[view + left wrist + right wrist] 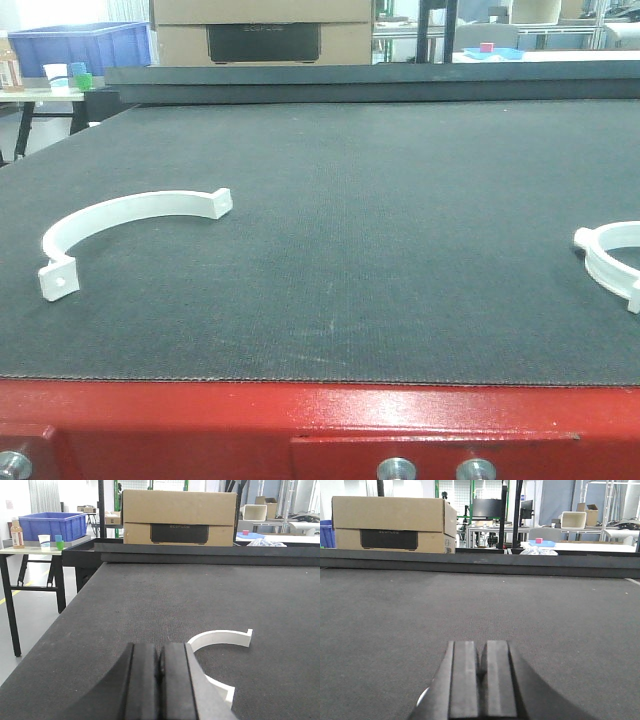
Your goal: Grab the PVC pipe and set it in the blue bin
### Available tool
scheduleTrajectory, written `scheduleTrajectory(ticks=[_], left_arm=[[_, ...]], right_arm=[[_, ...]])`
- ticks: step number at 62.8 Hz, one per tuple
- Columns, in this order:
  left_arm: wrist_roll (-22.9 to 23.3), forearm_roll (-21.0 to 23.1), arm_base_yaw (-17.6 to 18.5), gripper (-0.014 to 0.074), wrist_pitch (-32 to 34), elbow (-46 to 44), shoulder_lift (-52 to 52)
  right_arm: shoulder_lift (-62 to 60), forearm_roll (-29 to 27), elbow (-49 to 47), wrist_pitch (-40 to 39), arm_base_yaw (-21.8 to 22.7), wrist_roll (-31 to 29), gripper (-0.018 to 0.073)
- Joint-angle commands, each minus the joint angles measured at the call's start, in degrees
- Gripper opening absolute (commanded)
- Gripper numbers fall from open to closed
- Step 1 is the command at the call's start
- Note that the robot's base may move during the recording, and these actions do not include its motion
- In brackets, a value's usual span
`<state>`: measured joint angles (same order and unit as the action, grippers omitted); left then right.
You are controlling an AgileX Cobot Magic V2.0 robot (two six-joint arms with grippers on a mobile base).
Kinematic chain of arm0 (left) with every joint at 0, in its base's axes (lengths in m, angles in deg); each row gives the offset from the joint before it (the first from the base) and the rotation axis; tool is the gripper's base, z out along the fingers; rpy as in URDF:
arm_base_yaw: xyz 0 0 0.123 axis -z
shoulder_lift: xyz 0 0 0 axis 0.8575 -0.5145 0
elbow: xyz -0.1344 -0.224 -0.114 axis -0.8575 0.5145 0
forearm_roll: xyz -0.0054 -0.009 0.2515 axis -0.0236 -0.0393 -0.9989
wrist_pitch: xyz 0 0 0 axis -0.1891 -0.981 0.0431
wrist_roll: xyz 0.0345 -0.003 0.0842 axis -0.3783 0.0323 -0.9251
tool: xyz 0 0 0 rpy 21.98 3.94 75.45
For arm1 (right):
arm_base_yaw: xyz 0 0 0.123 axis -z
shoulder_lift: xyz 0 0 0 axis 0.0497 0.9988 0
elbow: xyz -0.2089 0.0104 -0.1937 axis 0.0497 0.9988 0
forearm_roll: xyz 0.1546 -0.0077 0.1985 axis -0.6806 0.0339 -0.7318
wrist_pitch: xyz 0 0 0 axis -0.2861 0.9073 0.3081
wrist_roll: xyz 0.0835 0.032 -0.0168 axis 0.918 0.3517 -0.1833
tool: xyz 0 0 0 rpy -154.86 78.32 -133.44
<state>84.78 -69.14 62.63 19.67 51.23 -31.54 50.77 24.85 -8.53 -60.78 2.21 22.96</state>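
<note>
PVC pipe (140, 205): white half-ring piece with a flat tab at each end, lying flat at the left of the front view, open side toward the bottom right of the frame. Not held, and well apart from the bin.
Left wrist view: PVC pipe (220, 638) at lower right of centre, curving down behind the right side of the finger; contact there cannot be told.
Second white piece (600, 262): similar curved part at the right edge of the front view, cut off by the frame, far from the first.
Left gripper (160, 652): bottom centre of its own view, well above the surface, black pads pressed together with nothing between them.
Right gripper (481, 652): bottom centre of its own view, pads likewise closed on nothing; a pale sliver at its lower left, too little visible to name.
Dark mat (380, 230): textured grey-black surface under both pieces, filling most of every view.
Red edge (320, 420): painted metal strip along the bottom of the front view, with bolt heads.
Blue bin (75, 45): upper left of the front view, beyond the mat – also upper left in the left wrist view, on a side table (30, 551).
On that table: bottle (17, 532), white cup (44, 540) and green cup (59, 544) just in front of the bin.
Cardboard box (262, 40): top centre, behind the mat's far rim – black panel on its front face.
</note>
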Motion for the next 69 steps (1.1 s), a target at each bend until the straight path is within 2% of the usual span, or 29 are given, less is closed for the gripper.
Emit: scheduleTrajectory(ticks=[1, 61, 64, 69], left_arm=[[0.4, 0.0, 0.0, -0.0111, 0.8, -0.2, 0.2], [0.4, 0.0, 0.1, -0.0111, 0.9, -0.2, 0.2], [0.4, 0.0, 0.1, -0.0111, 1.2, -0.2, 0.2], [0.4, 0.0, 0.1, -0.0111, 5.4, -0.2, 0.2]], right_arm=[[-0.2, -0.1, 0.0, -1.2, -0.1, -0.2, -0.0167], [-0.2, -0.1, 0.0, -1.2, -0.1, -0.2, -0.0167], [-0.2, -0.1, 0.0, -2.2, -0.1, -0.2, -0.0167], [-0.2, -0.1, 0.0, -4.6, -0.1, -0.2, -0.0167]])
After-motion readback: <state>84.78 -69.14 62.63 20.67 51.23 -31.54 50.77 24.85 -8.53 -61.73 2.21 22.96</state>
